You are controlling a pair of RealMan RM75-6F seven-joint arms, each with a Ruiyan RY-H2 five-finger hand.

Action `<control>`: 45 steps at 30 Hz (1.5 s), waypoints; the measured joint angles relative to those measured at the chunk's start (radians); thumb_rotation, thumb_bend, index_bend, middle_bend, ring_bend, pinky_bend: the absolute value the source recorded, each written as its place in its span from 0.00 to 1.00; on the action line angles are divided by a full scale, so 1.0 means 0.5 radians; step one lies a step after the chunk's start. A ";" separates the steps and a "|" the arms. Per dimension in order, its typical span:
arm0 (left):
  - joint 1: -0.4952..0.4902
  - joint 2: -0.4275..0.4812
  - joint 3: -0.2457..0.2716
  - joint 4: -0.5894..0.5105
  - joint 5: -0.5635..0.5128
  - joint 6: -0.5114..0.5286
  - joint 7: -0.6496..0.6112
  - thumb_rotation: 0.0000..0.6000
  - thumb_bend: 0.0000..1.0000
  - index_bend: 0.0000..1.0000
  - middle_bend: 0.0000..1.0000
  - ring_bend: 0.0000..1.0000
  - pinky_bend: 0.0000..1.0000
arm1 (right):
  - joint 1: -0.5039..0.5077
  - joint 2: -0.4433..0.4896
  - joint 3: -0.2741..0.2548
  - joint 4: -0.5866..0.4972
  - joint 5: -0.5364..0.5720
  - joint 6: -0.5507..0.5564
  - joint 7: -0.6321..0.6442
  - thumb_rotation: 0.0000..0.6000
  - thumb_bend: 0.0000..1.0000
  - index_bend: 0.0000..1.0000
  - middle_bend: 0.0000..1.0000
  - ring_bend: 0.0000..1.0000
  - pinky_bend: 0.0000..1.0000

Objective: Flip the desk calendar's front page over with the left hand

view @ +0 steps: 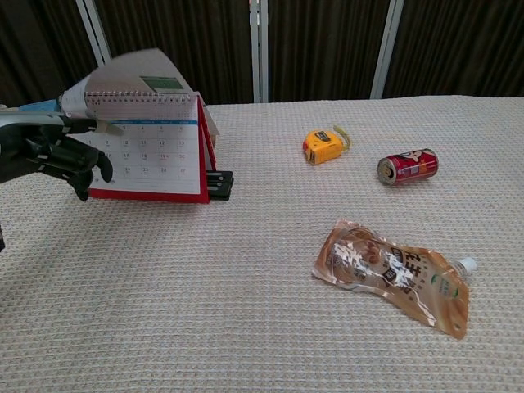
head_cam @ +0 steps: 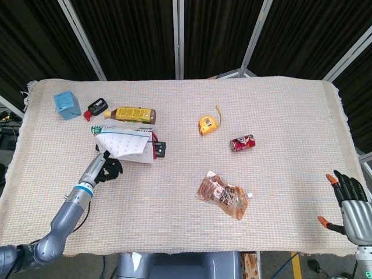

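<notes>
Calendar work sits at the far left of the worktop (head_cam: pixel 279 116). The left hand (view: pixel 51 154) is at the left edge of the desk calendar (view: pixel 151 147), and the front page (view: pixel 131 78) is already raised above the spiral binding, bowed up and toward the far side. One of the fingers (view: pixel 82 125) lies straight along the underside of the lifted sheet while the others curl in below it; whether the page is pinched or only propped from beneath, I cannot tell. The calendar itself stands upright on its red base, near the far-left part of the cloth, with a black clip-like item (view: pixel 219 183) touching its right foot.

Just beyond it lie a blue box (head_cam: pixel 67 105), a small black and red gadget (head_cam: pixel 96 107) and a bottle (head_cam: pixel 131 114) on its side. Toward the middle are a yellow tape measure (head_cam: pixel 207 124), a red can (head_cam: pixel 242 142) on its side, and a crinkled snack pouch (head_cam: pixel 224 193) nearer the front. The right hand (head_cam: pixel 350 204) is at the near right corner, empty, fingers spread.

Likely trouble from here: the sheet seems only half over, so if it slips off the supporting finger it could fall back to the front. Pushing too hard at one corner could tear it at the rings or tip the light stand backward onto the bottle.
</notes>
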 measured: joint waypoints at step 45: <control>-0.230 0.096 0.095 0.381 0.138 0.164 1.075 1.00 0.15 0.00 0.00 0.00 0.04 | 0.005 -0.039 -0.003 0.029 0.027 -0.031 -0.051 1.00 0.02 0.00 0.00 0.00 0.00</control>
